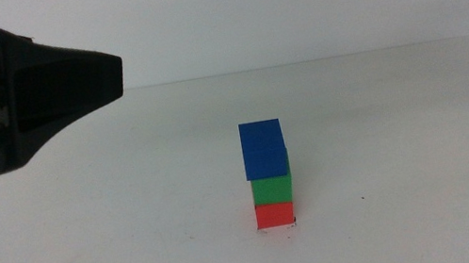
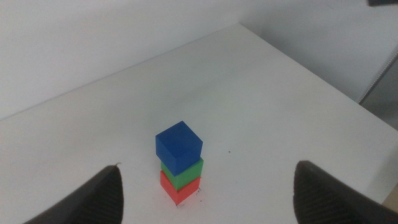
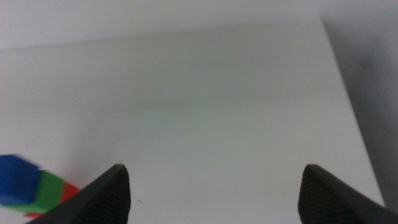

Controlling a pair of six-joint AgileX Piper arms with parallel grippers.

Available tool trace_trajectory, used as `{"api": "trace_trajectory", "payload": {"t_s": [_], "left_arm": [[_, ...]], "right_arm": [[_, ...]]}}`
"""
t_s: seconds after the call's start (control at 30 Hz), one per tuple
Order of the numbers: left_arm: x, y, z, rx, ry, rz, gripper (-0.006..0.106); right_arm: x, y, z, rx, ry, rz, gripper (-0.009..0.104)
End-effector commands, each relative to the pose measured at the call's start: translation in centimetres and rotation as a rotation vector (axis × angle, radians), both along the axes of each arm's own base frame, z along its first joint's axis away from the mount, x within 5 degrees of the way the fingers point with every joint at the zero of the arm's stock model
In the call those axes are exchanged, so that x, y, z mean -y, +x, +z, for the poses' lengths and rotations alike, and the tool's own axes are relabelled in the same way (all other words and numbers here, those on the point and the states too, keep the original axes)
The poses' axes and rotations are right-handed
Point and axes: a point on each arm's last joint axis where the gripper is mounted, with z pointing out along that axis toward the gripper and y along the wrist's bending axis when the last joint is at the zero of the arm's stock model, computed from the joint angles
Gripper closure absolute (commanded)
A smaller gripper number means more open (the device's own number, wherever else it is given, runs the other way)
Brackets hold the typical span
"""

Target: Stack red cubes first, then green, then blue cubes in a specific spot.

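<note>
A three-cube stack stands near the middle of the white table: red cube [image 1: 274,215] at the bottom, green cube [image 1: 272,189] on it, blue cube [image 1: 263,149] on top, sitting slightly askew. The specific spot lies under the red cube; a tiny black tick [image 1: 295,224] shows at its base. My left gripper [image 1: 106,76] hangs high at the left, well away from the stack, open with nothing in it [image 2: 208,167]. In its wrist view the blue cube [image 2: 179,146], green cube [image 2: 185,175] and red cube [image 2: 177,191] show between the jaws. My right gripper [image 3: 212,167] is open and empty, out of the middle view; the stack [image 3: 31,190] is off to its side.
The white table [image 1: 405,122] ends at a far edge against a pale wall and at a right edge [image 2: 323,81]. A small dark speck [image 1: 364,202] lies right of the stack.
</note>
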Motion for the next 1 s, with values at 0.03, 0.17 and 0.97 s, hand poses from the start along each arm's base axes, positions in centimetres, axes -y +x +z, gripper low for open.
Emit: {"api": "trace_trajectory", "payload": {"t_s": [0.03, 0.17, 0.97], "left_arm": [[0.0, 0.1, 0.0, 0.009, -0.007, 0.003, 0.007], [0.0, 0.1, 0.0, 0.009, -0.007, 0.003, 0.007], [-7.3, -1.6, -5.7, 0.404, -0.118, 0.586, 0.007]], "right_arm": [[0.0, -2.3, -0.6, 0.145, 0.007, 0.071, 0.002], [0.3, -4.1, -0.9, 0.228, 0.022, 0.072, 0.002], [0.3, -4.6, -0.6, 0.246, 0.050, 0.070, 0.002]]}}
